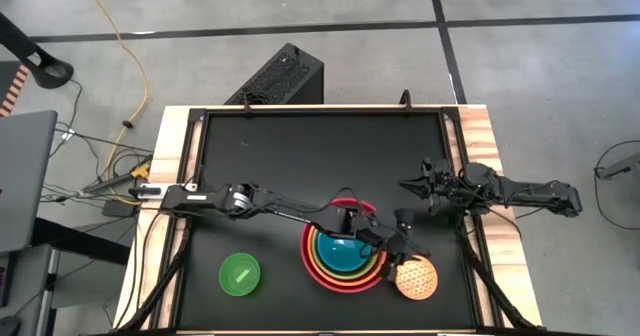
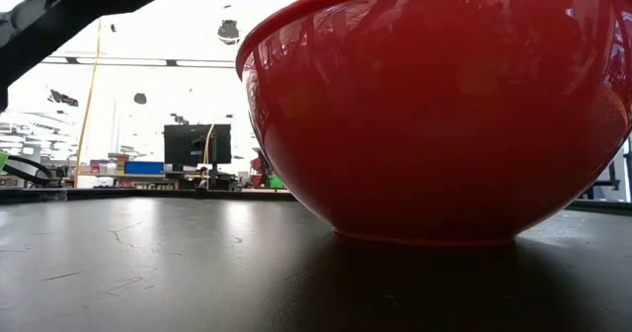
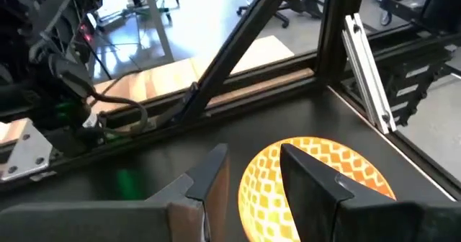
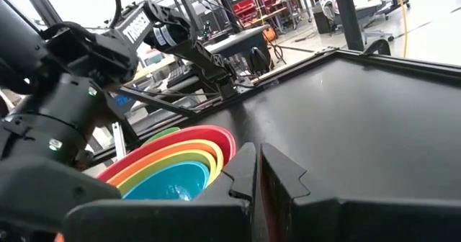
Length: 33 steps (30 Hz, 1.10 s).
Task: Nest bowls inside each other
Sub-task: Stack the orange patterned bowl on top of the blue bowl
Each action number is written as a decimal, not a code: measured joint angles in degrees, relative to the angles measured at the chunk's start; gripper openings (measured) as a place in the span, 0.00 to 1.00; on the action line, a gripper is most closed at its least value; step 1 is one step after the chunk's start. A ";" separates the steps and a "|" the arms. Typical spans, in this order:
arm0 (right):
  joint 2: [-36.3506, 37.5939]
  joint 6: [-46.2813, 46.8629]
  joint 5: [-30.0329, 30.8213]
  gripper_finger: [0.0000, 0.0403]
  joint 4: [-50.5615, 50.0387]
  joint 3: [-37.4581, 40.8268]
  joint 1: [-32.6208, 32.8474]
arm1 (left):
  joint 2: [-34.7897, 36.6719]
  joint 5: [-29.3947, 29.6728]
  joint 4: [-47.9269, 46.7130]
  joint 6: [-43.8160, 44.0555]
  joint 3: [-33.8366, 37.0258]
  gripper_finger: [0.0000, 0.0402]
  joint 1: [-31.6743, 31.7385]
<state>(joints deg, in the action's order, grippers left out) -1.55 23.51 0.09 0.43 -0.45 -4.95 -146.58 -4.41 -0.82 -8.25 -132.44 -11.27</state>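
A: How many bowls are counted?

B: Six. Four are nested near the table's front edge: the red bowl [image 1: 311,259] outermost, then the orange bowl [image 1: 316,261], the olive-green bowl [image 1: 322,256] and the blue bowl [image 1: 343,252] innermost. The tan dotted bowl [image 1: 420,279] is seen just right of the stack, and the small green bowl [image 1: 240,274] lies apart to its left.

A: How are the arms posed?

B: The left arm is stretched across the stack, and the left gripper [image 3: 248,181] is held low over the tan dotted bowl with its fingers parted, one on each side of the rim; a firm grasp cannot be confirmed. The right gripper [image 4: 258,171] is kept above the table's right side, pointed inward, fingers pressed together on nothing.

A: What room is left?

B: The tan dotted bowl is close to the front right corner rail. The black table [image 1: 300,156] behind the stack is left bare.
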 joint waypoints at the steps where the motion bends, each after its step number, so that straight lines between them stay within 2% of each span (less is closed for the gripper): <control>1: 0.01 0.02 0.01 0.09 -0.02 0.00 0.00 | 0.00 0.07 0.30 0.00 0.00 0.29 0.00; 5: 0.01 0.01 0.01 0.09 -0.01 0.00 0.00 | 0.11 0.23 -1.00 0.02 -0.58 0.29 0.00; 8: 0.01 0.00 0.01 0.09 -0.02 0.00 0.00 | 0.58 0.27 -7.18 -0.37 -2.42 0.29 0.00; 11: 0.01 0.00 0.01 0.09 -0.02 0.00 0.00 | 4.09 0.66 -14.79 -1.44 -2.05 0.29 -0.04; 17: 0.01 0.00 0.01 0.09 -0.04 0.00 0.00 | 16.56 1.70 -36.89 -2.97 -2.47 0.29 1.02; 20: 0.01 0.02 0.01 0.09 -0.02 0.00 0.00 | 22.38 5.20 -51.34 -4.53 -2.51 0.29 1.65; 24: 0.01 0.00 0.01 0.09 -0.02 0.00 0.00 | 28.74 9.70 -67.21 -1.83 -2.38 0.29 2.35; 29: 0.01 0.00 0.01 0.09 -0.02 0.00 0.00 | 35.50 10.01 -79.04 2.42 -1.82 0.29 2.86; 31: 0.01 0.00 -0.01 0.09 -0.04 0.00 0.00 | 39.26 11.13 -80.90 3.91 1.91 0.29 2.84; 33: 0.01 0.01 -0.01 0.09 0.00 0.00 0.00 | 44.99 11.15 -79.02 5.72 8.73 0.29 2.58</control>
<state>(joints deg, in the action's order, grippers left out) -1.54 23.52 0.08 0.43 -0.45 -4.95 -101.59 6.74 -79.84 -2.53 -123.71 -8.69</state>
